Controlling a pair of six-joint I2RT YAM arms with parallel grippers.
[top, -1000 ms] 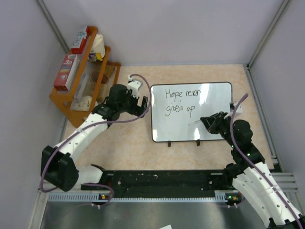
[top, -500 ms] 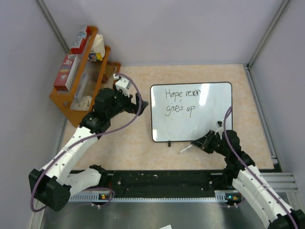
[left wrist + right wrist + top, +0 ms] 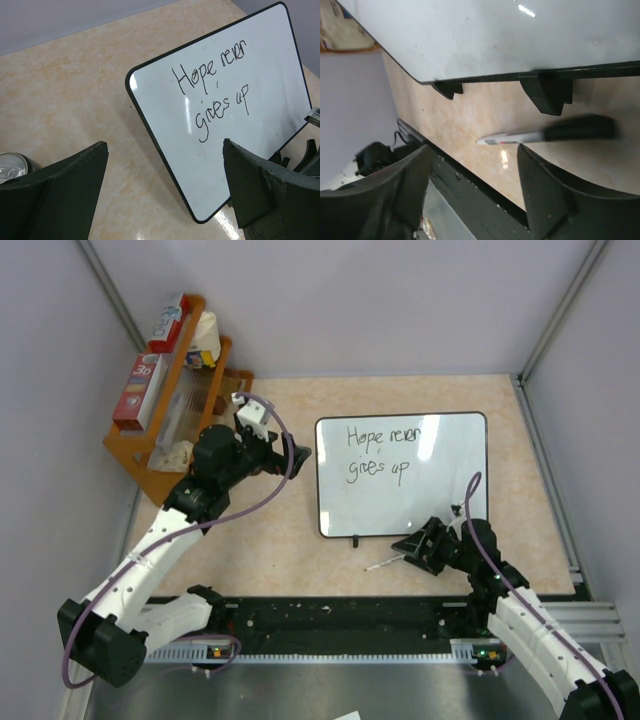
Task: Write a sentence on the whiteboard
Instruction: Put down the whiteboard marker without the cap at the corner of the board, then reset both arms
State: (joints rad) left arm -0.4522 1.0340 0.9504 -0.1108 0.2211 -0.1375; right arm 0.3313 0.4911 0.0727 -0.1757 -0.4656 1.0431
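Note:
The whiteboard (image 3: 440, 502) stands propped on two black feet (image 3: 547, 92) at mid table. The sentence (image 3: 384, 452) reads "Hope never gives up" in two dark lines, also plain in the left wrist view on the whiteboard (image 3: 270, 100) as the sentence (image 3: 215, 85). A marker (image 3: 383, 562) with a white barrel and black cap lies on the table in front of the board. My right gripper (image 3: 415, 548) hangs open just right of it; the marker (image 3: 545, 134) lies past the fingertips, outside the right gripper (image 3: 474, 150). My left gripper (image 3: 295, 462) stands open and holds nothing, left of the board.
A wooden rack (image 3: 165, 430) with boxes and rolls stands at the back left. A metal can (image 3: 10, 165) sits near the left gripper (image 3: 165, 150). A black rail (image 3: 340, 615) runs along the near table edge.
My right gripper came down from the board face to the table in front of it, opened and let go of the marker. The left arm rose beside the board's edge.

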